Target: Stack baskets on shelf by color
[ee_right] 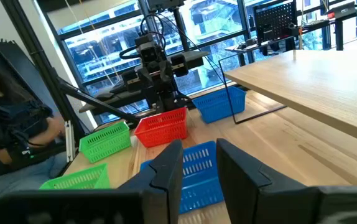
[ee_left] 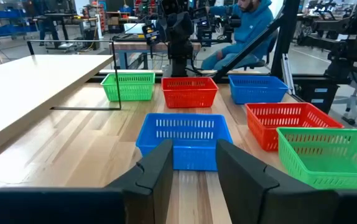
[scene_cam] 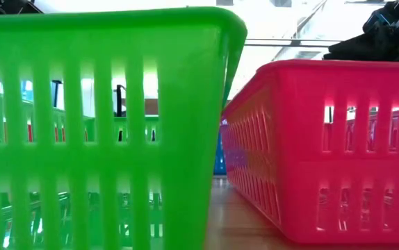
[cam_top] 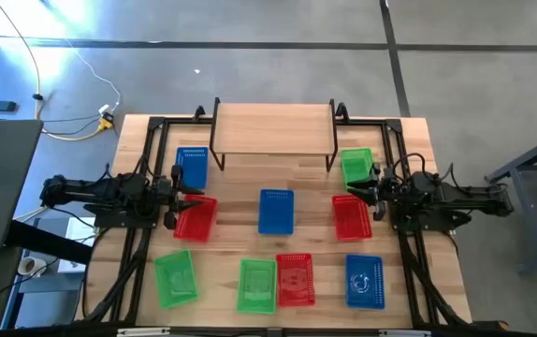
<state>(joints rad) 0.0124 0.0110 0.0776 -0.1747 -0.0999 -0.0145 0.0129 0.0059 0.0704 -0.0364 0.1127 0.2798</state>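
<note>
Nine baskets (cam_top: 275, 211) lie scattered on your desk (cam_top: 409, 271), all at six o'clock of the bare shelf (cam_top: 273, 126). Your left claw (cam_top: 186, 199) hangs released at nine o'clock; your right claw (cam_top: 359, 190) hangs released at three o'clock, both holding nothing.

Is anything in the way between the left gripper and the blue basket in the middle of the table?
Nothing visible. The left gripper is open and faces the middle blue basket across bare tabletop. A red basket sits just below the gripper in the high view, off that line. The shelf is empty.
</note>
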